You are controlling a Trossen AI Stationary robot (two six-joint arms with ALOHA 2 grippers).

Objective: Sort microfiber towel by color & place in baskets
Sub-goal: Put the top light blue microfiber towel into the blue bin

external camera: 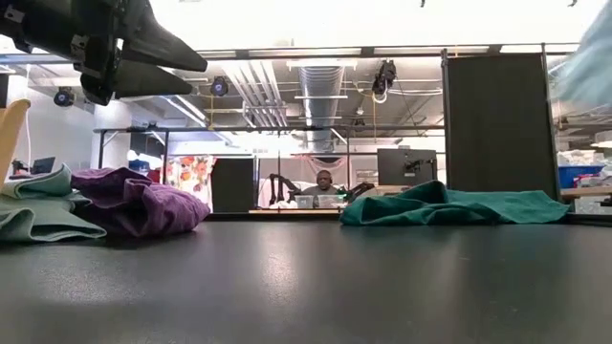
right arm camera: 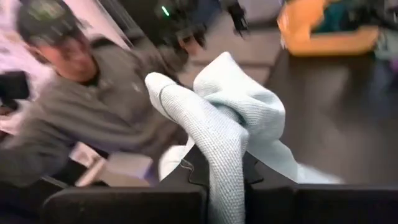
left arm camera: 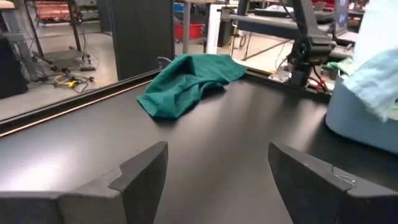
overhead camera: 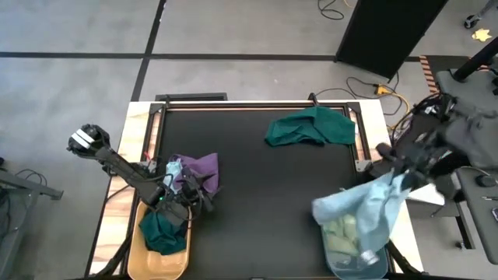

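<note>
— Light blue microfiber towel (overhead camera: pixel 372 204) first: where is it?

— Hanging from the right gripper (overhead camera: pixel 405 177) over the near right corner of the black counter (overhead camera: pixel 264 202), its lower folds draped above the grey-blue plastic basket (overhead camera: pixel 377 268). Pale yellow-green cloths (overhead camera: pixel 342 233) lie inside that basket; only the high view shows them.

— Are the fingers closed on it?

— Yes. The right wrist view shows the ribbed cloth (right arm camera: pixel 230 124) pinched between the two dark fingers (right arm camera: pixel 124 202), bunched up above them. That view also catches a person in a grey top (right arm camera: pixel 93 112) beyond the counter edge.

— And the other towels?

— A dark green towel (overhead camera: pixel 311 127) lies crumpled at the far side of the counter, well apart from both arms. A purple towel (overhead camera: pixel 198 169) sits near the left edge, touching a pale teal cloth (external camera: pixel 38 205) that the low view shows more plainly. Another dark green cloth (overhead camera: pixel 162 232) lies in the orange-yellow plastic basket (overhead camera: pixel 138 260) at the near left corner.

— The left gripper (overhead camera: pixel 187 204)?

— Beside the purple towel, just above the orange-yellow basket. Its wrist view shows the fingers (left arm camera: pixel 146 174) spread wide, nothing between them, with bare counter ahead.
</note>
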